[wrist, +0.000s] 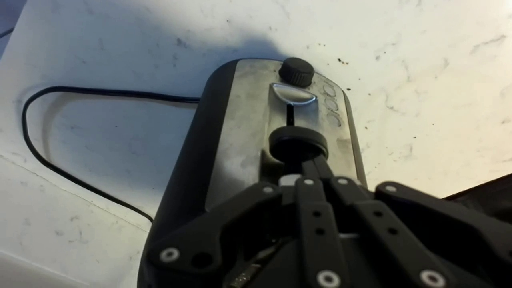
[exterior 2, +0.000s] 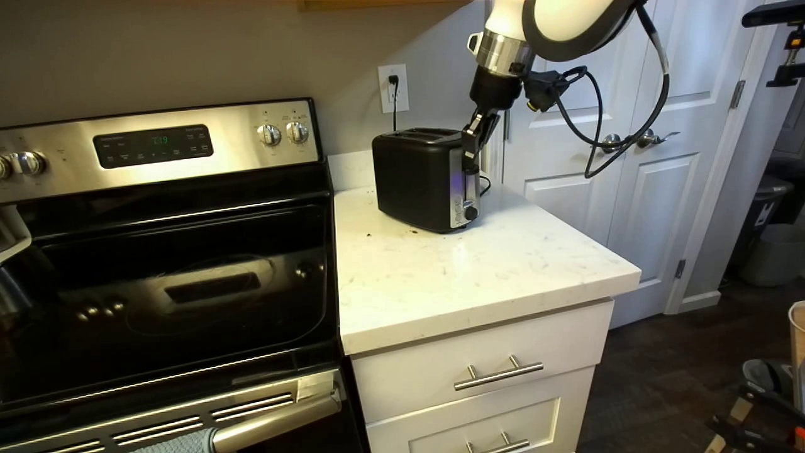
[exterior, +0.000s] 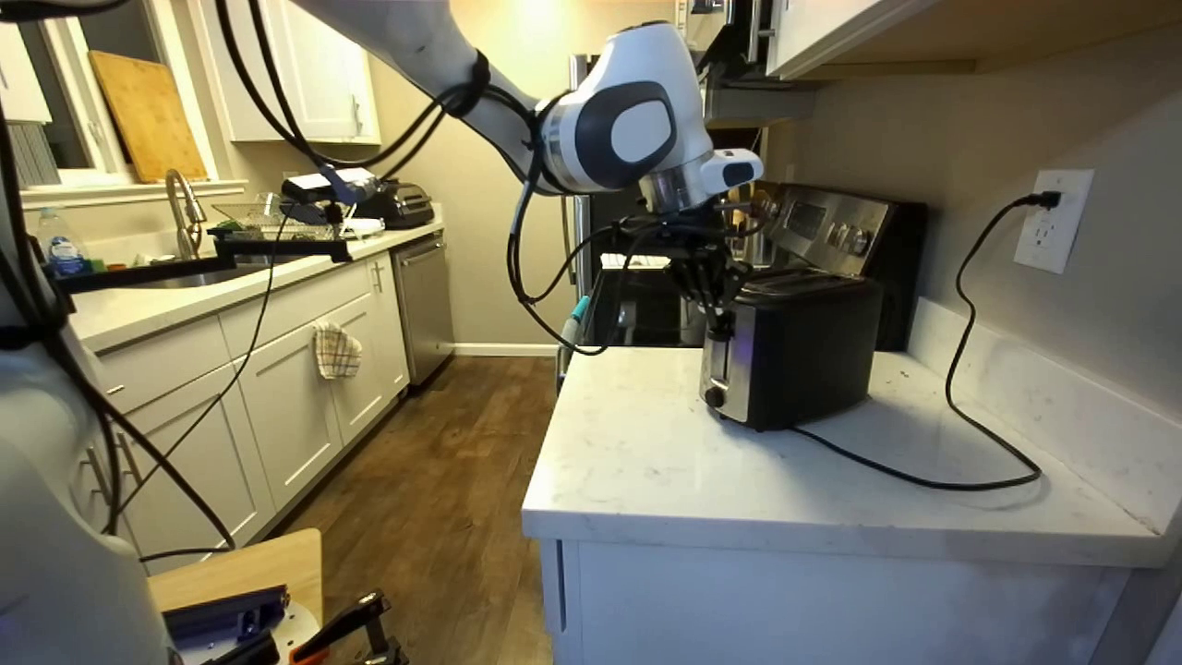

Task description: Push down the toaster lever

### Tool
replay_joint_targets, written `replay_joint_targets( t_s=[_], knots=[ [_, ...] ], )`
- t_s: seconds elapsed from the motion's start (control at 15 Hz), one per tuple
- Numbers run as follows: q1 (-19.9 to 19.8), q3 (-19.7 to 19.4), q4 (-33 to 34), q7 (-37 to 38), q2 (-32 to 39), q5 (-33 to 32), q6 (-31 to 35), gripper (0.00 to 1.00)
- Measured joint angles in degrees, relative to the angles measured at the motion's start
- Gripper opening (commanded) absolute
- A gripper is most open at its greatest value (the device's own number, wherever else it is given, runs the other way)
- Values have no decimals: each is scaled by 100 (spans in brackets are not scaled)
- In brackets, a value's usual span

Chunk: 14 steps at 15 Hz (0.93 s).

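The black toaster (exterior: 813,356) with a silver front panel stands on the white counter; it also shows in an exterior view (exterior 2: 415,179) and in the wrist view (wrist: 244,132). Its lever (wrist: 298,138) is a rounded black tab on the front. A stretch of dark slot shows between the lever and a silver piece (wrist: 294,94) lower on the panel. My gripper (wrist: 317,167) has its fingertips together, with nothing seen between them. The tips are right at the top of the lever; whether they touch it is hard to tell. The gripper also shows in both exterior views (exterior: 716,309) (exterior 2: 470,151).
A black dial (wrist: 297,72) sits low on the toaster front. The power cord (exterior: 923,480) loops over the counter (exterior: 646,462) to a wall outlet (exterior: 1055,222). A stove (exterior 2: 188,251) adjoins the counter. A cabinet (exterior: 923,28) hangs above.
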Motion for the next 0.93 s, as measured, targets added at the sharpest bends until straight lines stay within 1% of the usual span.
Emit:
replay_joint_targets(
  t_s=[0.27,0.6,0.93],
  knots=[
    [4,-1,-226,7,-50,-154,363,0],
    [3,-50,-592,10,-61,-166,905,0],
    [-26,-156,-1039,16,-118,-174,1683,0]
  ],
)
